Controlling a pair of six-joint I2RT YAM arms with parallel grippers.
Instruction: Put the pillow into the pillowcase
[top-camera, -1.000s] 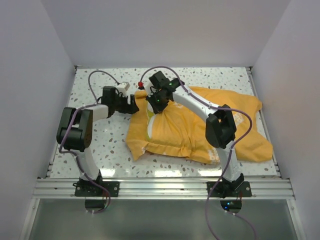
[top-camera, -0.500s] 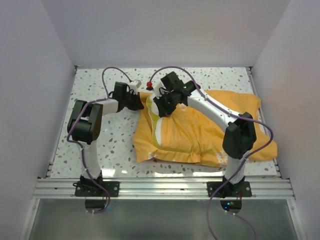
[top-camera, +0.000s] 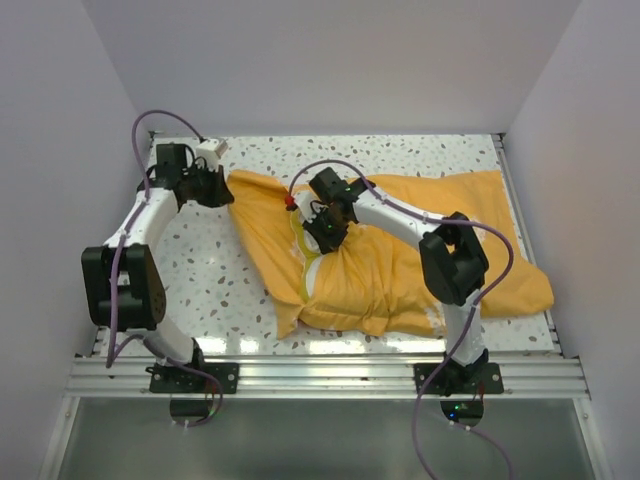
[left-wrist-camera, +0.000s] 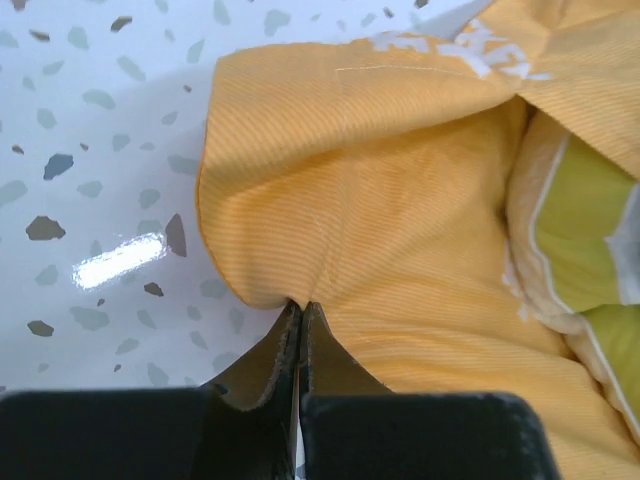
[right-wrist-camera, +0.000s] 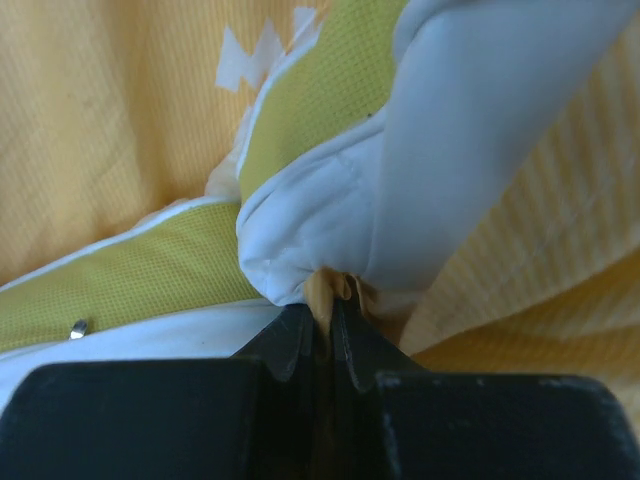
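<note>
The orange-yellow pillowcase (top-camera: 400, 270) lies bunched across the middle and right of the speckled table. Inside its open left end shows the pillow (top-camera: 305, 268), cream-white with a yellow-green strip. My left gripper (top-camera: 222, 192) is at the far left corner of the case and is shut on the pillowcase's hem (left-wrist-camera: 300, 290); the pillow's green strip (left-wrist-camera: 585, 230) shows to the right in that view. My right gripper (top-camera: 325, 228) sits at the case's mouth, shut on a fold of orange pillowcase cloth (right-wrist-camera: 335, 285), with the white pillow (right-wrist-camera: 480, 130) bulging right above the fingertips.
The speckled table (top-camera: 200, 280) is boxed in by pale walls on the left, back and right. An aluminium rail (top-camera: 320, 375) runs along the near edge. Purple cables (top-camera: 160, 120) loop off both arms.
My left gripper shut on the pillowcase's corner and pulled it left and back, stretching the cloth. The right gripper stayed shut and shifted slightly nearer with the bundle.
</note>
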